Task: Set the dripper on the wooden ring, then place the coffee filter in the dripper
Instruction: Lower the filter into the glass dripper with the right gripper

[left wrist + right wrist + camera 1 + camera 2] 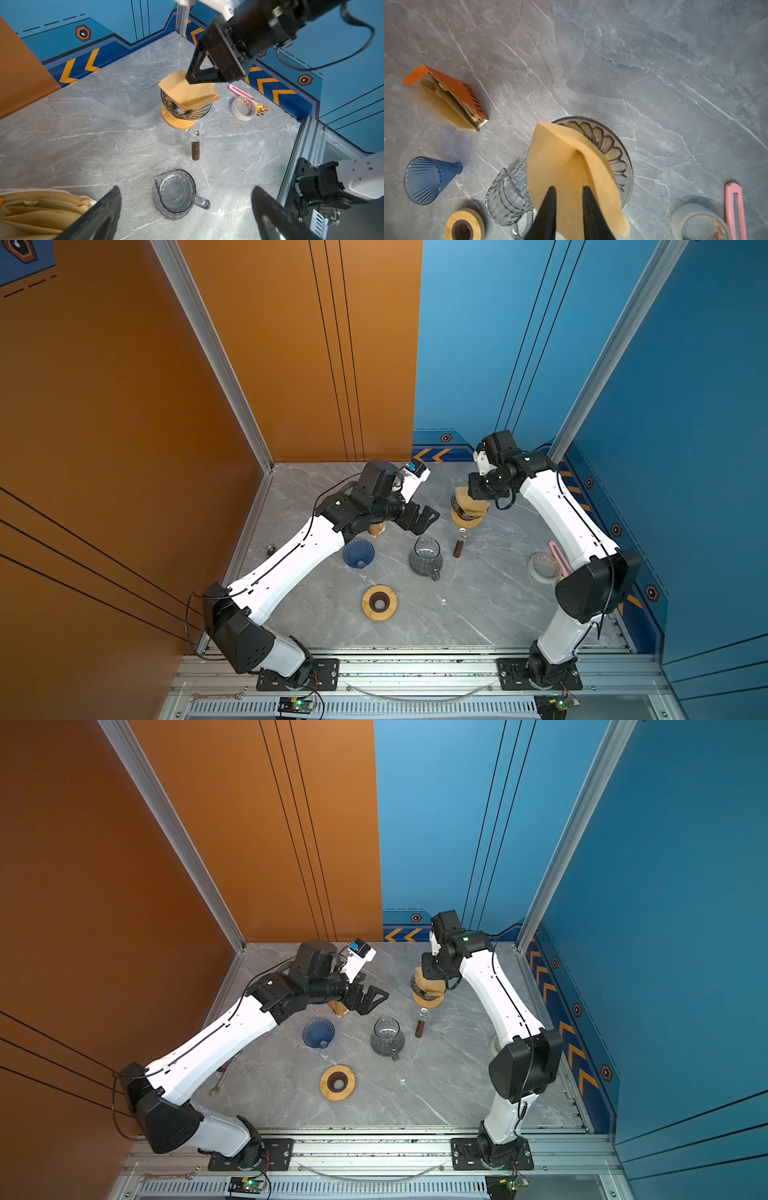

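– Black fingers (546, 209) of the right gripper (568, 188) sit nearest the lens; they stand close together with a slim gap, astride a fold of the coffee filter (560, 162); whether they actually pinch the paper I cannot tell.
– Noted; where does the filter sit?
– Over the dripper's mouth, not yet seated inside; it overhangs the rim, half folded; its top edge stands above the rim; the dripper rests on a wooden ring (176, 122) atop a carafe (173, 137).
– And the left gripper (424, 521)?
– Wide open, empty; well apart from the dripper, beside the filter box (452, 97).
– How best to seat it?
– My judgement: lower along the cone's axis; press lightly so the paper meets the ribbed wall all round; let go only once the point is centred; avoid side push, since the stack looks top-heavy and could tip.
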`<state>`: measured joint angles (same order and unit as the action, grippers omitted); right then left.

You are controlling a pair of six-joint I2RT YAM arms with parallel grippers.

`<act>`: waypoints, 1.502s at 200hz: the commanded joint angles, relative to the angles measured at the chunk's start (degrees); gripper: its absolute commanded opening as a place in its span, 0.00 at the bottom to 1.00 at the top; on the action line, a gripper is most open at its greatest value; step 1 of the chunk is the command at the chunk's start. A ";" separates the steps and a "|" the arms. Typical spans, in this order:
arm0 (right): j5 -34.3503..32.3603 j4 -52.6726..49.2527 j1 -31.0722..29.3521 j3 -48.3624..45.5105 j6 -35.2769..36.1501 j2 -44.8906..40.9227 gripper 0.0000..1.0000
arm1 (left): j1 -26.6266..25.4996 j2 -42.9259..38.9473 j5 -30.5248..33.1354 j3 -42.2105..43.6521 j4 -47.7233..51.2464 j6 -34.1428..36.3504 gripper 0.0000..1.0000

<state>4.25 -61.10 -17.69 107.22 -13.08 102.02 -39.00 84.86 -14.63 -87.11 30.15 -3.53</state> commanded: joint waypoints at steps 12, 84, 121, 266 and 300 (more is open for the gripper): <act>-1.90 -1.57 -0.24 2.88 1.43 3.21 0.26 | 0.57 -1.58 -1.34 0.19 -0.80 -0.57 0.98; -4.55 -2.62 -0.67 2.15 3.01 6.13 0.38 | 0.51 -1.28 -1.58 0.14 -0.80 -0.65 0.98; -4.59 -2.53 -0.68 1.56 3.50 7.27 0.39 | 0.42 -1.23 -1.45 0.18 -0.82 -0.61 0.98; -2.55 -0.36 -0.84 -1.75 4.12 10.17 0.37 | 0.33 -1.10 -1.21 0.27 -0.80 -0.45 0.98; -2.54 -0.16 -0.86 -1.93 4.18 10.75 0.35 | 0.29 -1.18 -1.21 0.27 -0.80 -0.43 0.98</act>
<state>1.32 -61.65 -18.13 106.04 -9.85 111.98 -39.00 84.86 -14.63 -87.11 30.15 -3.53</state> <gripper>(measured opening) 0.359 0.978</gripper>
